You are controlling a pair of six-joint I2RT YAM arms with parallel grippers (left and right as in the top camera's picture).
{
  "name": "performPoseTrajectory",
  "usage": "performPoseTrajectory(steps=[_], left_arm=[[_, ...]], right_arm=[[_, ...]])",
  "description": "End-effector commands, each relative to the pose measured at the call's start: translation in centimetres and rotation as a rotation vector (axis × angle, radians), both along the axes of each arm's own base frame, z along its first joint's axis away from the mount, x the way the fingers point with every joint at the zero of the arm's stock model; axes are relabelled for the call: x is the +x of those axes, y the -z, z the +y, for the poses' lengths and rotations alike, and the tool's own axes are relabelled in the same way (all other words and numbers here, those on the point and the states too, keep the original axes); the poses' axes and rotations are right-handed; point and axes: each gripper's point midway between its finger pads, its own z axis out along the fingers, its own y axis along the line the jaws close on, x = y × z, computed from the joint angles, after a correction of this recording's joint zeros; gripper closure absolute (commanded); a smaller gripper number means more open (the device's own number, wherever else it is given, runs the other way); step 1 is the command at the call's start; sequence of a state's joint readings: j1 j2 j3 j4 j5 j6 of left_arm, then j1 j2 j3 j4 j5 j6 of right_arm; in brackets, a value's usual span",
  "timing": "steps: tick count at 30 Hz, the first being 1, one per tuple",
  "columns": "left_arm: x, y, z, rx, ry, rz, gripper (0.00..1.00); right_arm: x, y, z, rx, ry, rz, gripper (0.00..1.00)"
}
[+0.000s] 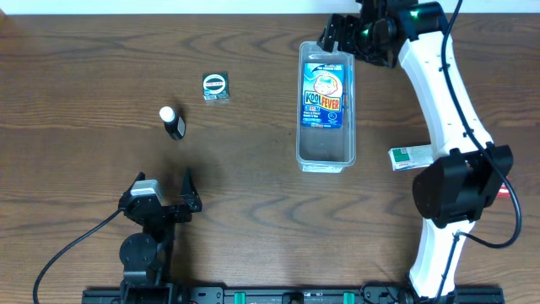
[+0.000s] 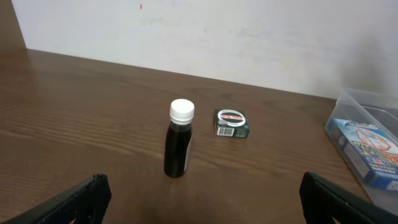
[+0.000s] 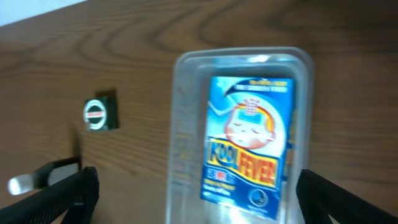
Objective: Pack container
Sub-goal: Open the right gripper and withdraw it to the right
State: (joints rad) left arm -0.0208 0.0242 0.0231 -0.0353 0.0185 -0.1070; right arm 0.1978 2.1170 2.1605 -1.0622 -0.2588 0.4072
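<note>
**A:** From overhead, where does the container (image 1: 326, 148) lie?

**B:** On the right half of the desk, its long axis running away from the arm bases. A blue packet (image 1: 324, 97) lies in its far half. The right tool (image 1: 336, 35) hangs over the far end, jaws wide and empty. The left tool (image 1: 163, 179) is well apart from it, also wide and empty.

**A:** Left wrist?

**B:** A white-capped bottle (image 2: 180, 147) stands straight ahead, with a small dark box (image 2: 232, 122) beyond it. The container shows only at the right edge.

**A:** Right wrist?

**B:** The container runs lengthwise ahead, between the spread fingers. I'd judge the left arm nearer the bottle.
</note>
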Motion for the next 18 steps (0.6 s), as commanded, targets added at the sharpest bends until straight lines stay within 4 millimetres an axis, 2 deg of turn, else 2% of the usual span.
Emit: performPoseTrajectory(steps=[1, 3, 6, 9, 18], left_arm=[[-0.1, 1.7, 0.4, 0.011, -0.022, 0.051, 0.02], [-0.1, 1.7, 0.4, 0.011, -0.022, 0.051, 0.02], [-0.1, 1.7, 0.4, 0.011, -0.022, 0.051, 0.02], [-0.1, 1.7, 0.4, 0.011, -0.022, 0.050, 0.02], [-0.1, 1.7, 0.4, 0.011, -0.022, 0.051, 0.02]], right_arm=[[-0.9, -6.0, -3.8, -0.104, 0.070, -0.136, 0.01], [-2.0, -7.5, -5.1, -0.162, 0.077, -0.158, 0.01], [-4.7, -9.2, -8.7, -0.322, 0.173, -0.152, 0.01], [-6.3, -9.9, -10.2, -0.380, 0.204, -0.133, 0.01], [-11.9, -7.7, -13.8, -0.473, 0.274, 0.111, 0.01]])
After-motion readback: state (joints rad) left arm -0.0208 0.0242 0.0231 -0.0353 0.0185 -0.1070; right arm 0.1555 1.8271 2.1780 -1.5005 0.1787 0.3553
